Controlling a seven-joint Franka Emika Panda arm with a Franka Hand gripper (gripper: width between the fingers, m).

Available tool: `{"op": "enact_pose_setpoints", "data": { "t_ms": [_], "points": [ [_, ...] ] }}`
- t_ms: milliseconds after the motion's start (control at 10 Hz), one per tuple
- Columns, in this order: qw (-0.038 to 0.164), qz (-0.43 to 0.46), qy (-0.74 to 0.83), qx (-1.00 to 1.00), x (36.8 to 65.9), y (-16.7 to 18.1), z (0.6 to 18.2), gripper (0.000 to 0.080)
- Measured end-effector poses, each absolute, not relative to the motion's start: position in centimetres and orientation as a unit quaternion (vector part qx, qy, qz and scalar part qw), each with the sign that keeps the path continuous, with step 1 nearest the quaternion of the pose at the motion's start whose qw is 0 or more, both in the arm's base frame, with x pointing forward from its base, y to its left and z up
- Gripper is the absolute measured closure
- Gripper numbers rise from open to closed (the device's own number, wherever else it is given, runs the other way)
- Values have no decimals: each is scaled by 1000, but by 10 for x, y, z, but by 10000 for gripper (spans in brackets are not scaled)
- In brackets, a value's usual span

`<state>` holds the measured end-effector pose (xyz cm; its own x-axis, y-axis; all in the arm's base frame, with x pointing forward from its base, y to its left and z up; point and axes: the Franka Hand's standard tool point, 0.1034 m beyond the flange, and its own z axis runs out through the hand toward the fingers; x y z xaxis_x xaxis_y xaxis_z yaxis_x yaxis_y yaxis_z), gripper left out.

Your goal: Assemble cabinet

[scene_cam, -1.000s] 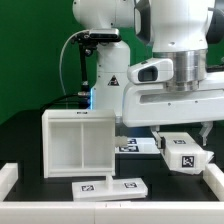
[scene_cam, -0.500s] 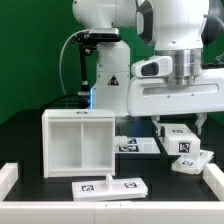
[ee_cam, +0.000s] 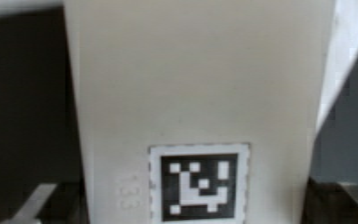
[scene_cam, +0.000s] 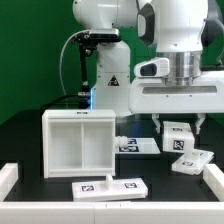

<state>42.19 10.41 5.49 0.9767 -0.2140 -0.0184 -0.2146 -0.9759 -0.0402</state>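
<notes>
Exterior view shows the cabinet [scene_cam: 80, 143] standing on the black table [scene_cam: 30, 135], toward the exterior view's left of the middle. Its open side faces the camera and a partition runs down the inside. It is on its own, not touched by the arm. In front of it, near the table's front edge, lies a long flat panel [scene_cam: 108, 186] with two tags showing on top. Just beside the cabinet on the exterior view's right lies the thin marker board [scene_cam: 135, 146]. Further to that side are two small white panels, each with a tag facing up. One small panel [scene_cam: 180, 138] is held in the robot's hand, and a second panel [scene_cam: 191, 160] lies nearer the camera, just beside the first. The gripper [scene_cam: 181, 127] holds the first small panel, well apart from the cabinet. Its two dark fingers point down and are closed, one on each side of the panel, with it clamped between them. From the wrist view, the small panel [ee_cam: 194, 100] fills most of the picture, with its tag [ee_cam: 199, 180] at one end. The gripper [ee_cam: 194, 205] fingertips show at either side of that end, gripping the panel's edges. The cabinet does not appear in this view.
</notes>
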Motion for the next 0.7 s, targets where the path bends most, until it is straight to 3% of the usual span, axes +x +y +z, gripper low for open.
{"op": "enact_pose_setpoints", "data": {
  "t_ms": [700],
  "points": [
    [24, 11, 136, -990, 409, 91, 45, 246]
  ]
}}
